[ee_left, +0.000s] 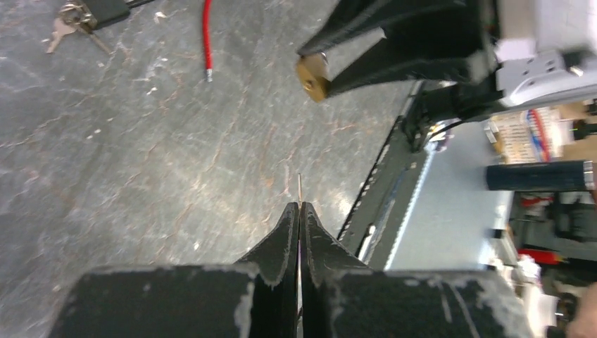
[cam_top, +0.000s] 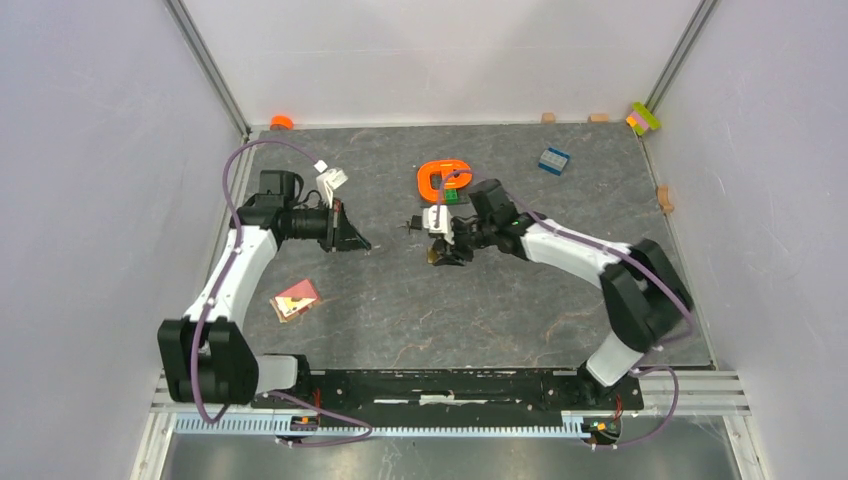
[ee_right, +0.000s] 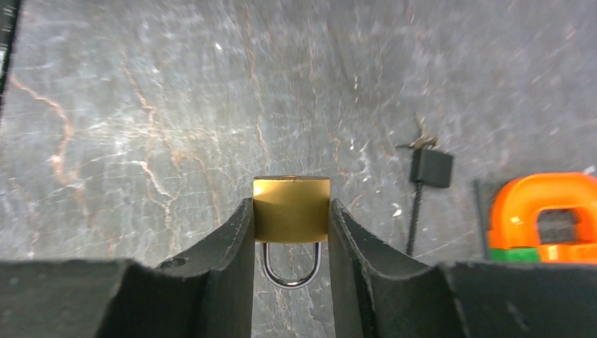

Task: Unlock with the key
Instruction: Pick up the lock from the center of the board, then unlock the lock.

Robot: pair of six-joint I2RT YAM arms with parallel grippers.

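A brass padlock with a steel shackle is clamped between the fingers of my right gripper, body pointing away from the wrist and shackle toward it. In the top view this gripper holds the padlock just above the table's middle. My left gripper is shut on the key, whose thin blade sticks out edge-on past the fingertips. In the left wrist view the padlock hangs ahead of the key, well apart from it. From above, the left gripper sits left of the padlock.
A black lock with a bunch of keys lies behind the right gripper, next to an orange ring-shaped plastic piece. A blue block sits at the back right. A red and tan card lies by the left arm.
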